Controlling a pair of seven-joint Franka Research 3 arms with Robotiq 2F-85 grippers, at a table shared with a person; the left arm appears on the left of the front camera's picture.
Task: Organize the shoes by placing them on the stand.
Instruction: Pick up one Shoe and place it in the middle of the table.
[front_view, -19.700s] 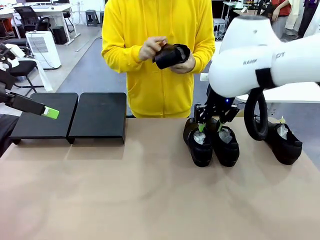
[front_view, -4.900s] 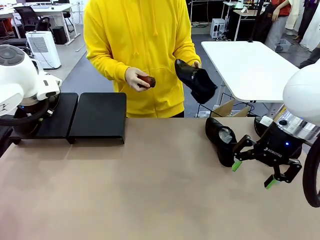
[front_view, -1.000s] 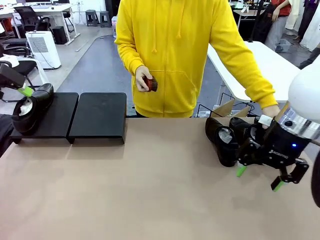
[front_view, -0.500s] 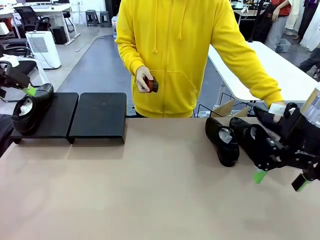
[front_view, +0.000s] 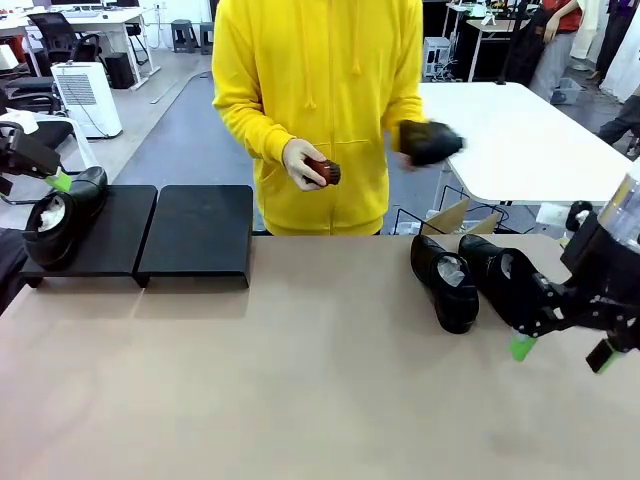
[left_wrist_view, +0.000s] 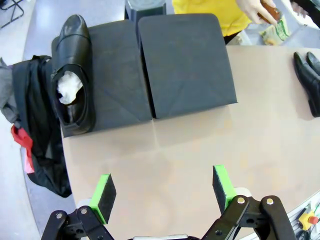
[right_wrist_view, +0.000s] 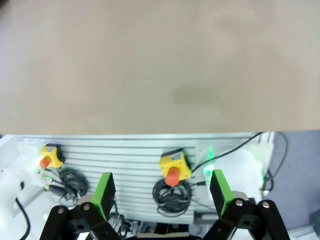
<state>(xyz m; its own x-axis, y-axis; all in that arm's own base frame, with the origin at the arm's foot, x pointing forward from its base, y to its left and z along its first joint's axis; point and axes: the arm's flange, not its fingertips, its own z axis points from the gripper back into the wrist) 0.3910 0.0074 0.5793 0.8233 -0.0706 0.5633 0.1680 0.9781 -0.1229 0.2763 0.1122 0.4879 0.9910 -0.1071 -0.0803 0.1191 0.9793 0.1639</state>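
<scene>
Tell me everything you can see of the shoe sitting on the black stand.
The shoe is a low-cut dress shoe of glossy black leather with a smooth rounded toe and a dark lining. Crumpled white paper is stuffed into its opening. It stands upright on its sole along the outer edge of the stand, on the robot's-left platform, with its heel at the near edge and its toe pointing towards the person's side. Only the platform beneath touches it.

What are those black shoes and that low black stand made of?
The shoes look like polished black leather: glossy, with light glinting on their uppers. The stand looks matte black, without reflections; perhaps painted wood or plastic, I cannot tell.
</scene>
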